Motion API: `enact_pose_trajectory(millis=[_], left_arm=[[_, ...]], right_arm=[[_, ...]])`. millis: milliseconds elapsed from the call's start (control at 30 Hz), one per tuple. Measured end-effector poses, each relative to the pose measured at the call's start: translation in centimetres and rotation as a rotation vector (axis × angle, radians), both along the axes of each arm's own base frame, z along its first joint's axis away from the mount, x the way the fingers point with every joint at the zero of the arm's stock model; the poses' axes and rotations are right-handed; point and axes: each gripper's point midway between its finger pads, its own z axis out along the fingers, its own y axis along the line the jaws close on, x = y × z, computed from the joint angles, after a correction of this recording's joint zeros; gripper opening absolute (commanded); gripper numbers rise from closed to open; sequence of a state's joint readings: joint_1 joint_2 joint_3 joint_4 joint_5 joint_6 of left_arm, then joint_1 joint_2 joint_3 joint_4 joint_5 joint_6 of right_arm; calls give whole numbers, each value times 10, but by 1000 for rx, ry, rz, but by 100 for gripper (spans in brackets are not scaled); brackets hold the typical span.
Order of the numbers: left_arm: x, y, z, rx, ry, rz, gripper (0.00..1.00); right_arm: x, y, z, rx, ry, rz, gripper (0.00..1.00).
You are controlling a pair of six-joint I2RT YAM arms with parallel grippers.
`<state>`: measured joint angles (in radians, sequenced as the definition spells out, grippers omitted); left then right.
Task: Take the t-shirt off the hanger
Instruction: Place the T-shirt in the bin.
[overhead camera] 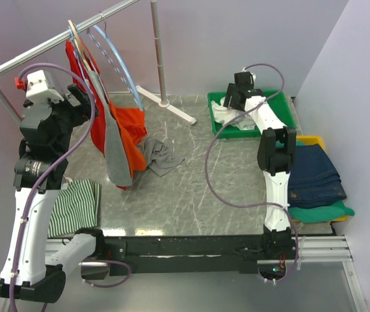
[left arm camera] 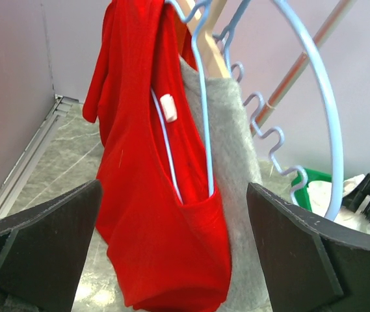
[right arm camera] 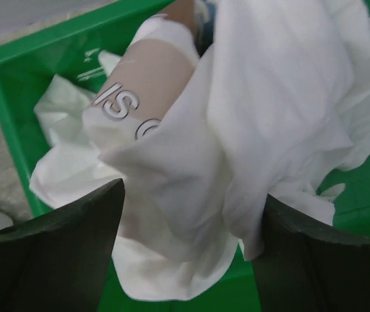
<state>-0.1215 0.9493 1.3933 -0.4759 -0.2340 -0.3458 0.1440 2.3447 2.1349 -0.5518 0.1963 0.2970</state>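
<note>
A red t-shirt (overhead camera: 131,127) hangs on a thin light-blue wire hanger (left arm camera: 205,130) from the rack rail (overhead camera: 61,44), with a grey garment (left arm camera: 235,162) on a wooden hanger right behind it. My left gripper (left arm camera: 173,195) is open, level with the red t-shirt's (left arm camera: 152,221) lower part, a finger on each side and clear of the cloth. My right gripper (right arm camera: 192,192) stands open over the green bin (right arm camera: 15,84). A crumpled white t-shirt (right arm camera: 263,110) lies loose in the bin, sagging between the fingers.
A large light-blue ring hanger (left arm camera: 331,130) hangs beside the garments. A grey cloth (overhead camera: 164,156) lies on the table under the rack, a striped cloth (overhead camera: 74,205) at the left edge. Folded jeans (overhead camera: 311,172) and a green cloth (overhead camera: 321,211) sit at the right.
</note>
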Motion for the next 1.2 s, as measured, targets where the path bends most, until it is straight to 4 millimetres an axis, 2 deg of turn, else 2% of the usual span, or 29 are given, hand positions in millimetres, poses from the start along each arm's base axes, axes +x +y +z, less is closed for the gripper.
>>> enact_pose_trajectory(millis=[33,133,200,267,333,467,533,633,700,800,933,1000,1033,1067,1133,1167,1200], left_arm=[[1,0,1,0,0,0,97],[5,0,9,-3,-12,2,97],[7,0,12,-10,-18,9,99],[9,2,11,-13,-16,23,96],[13,5,11,-16,-13,43,92],[24,10,5,-16,3,79,83],[31,10,0,-18,15,83,82],[41,9,-5,-26,27,83,79],[46,8,-9,-29,36,84,76],[55,7,-13,-32,44,84,75],[66,6,-23,-28,71,86,74],[72,5,-28,-26,85,87,68],[74,5,-31,-25,93,88,63],[77,5,-34,-23,101,90,51],[80,5,-37,-21,107,94,35],[80,6,-37,-23,108,97,21],[81,6,-36,-25,106,101,15]], right_arm=[[-3,5,-1,1,0,12,89],[-20,17,4,8,10,42,93],[-28,24,22,10,-10,61,100],[-32,36,48,13,-56,83,100],[-37,45,86,18,-126,105,100],[-67,66,167,47,-279,166,100],[-84,76,197,72,-342,209,100],[-112,91,228,118,-410,290,100],[-126,96,239,139,-437,327,100],[-139,102,241,159,-446,371,100],[-148,106,228,171,-424,400,100],[-151,107,221,172,-411,406,100],[-153,106,217,171,-403,409,100],[-155,106,214,170,-398,410,100],[-158,105,210,170,-392,410,100],[-160,105,209,169,-391,411,100],[-161,104,209,169,-391,411,100]])
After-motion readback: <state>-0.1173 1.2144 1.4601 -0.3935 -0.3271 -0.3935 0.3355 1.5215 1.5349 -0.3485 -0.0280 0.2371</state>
